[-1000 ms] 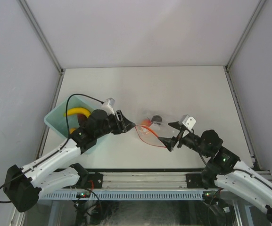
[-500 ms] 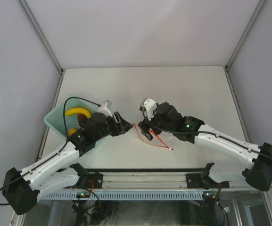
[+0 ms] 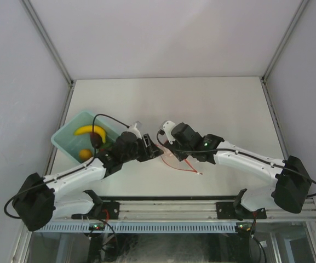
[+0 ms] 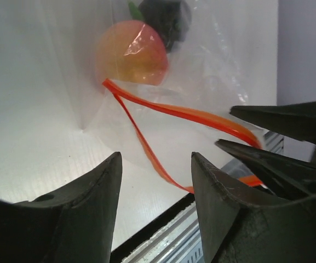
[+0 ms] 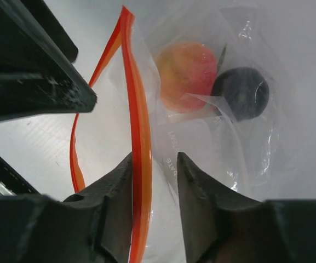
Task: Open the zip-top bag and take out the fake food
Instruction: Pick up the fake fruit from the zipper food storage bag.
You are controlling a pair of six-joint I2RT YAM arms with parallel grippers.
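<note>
The zip-top bag lies on the table between both arms, its mouth agape, the red-orange zip strip split into two bands. Inside lie fake food pieces: an orange-peach fruit and a dark purple piece. My right gripper straddles one band. The band rests against one finger, and a gap shows to the other. My left gripper stands open at the mouth's near side, with the other band lying just ahead between its fingertips. In the top view the left gripper and right gripper nearly meet.
A light blue bin stands left of the bag and holds a yellow banana and an orange fruit. The table's near edge with its metal rail runs close under the left gripper. Grey walls enclose the table.
My right arm turned its gripper at the bag's mouth and its jaws narrowed around a zip band. My left gripper slid right, closer to the bag.
</note>
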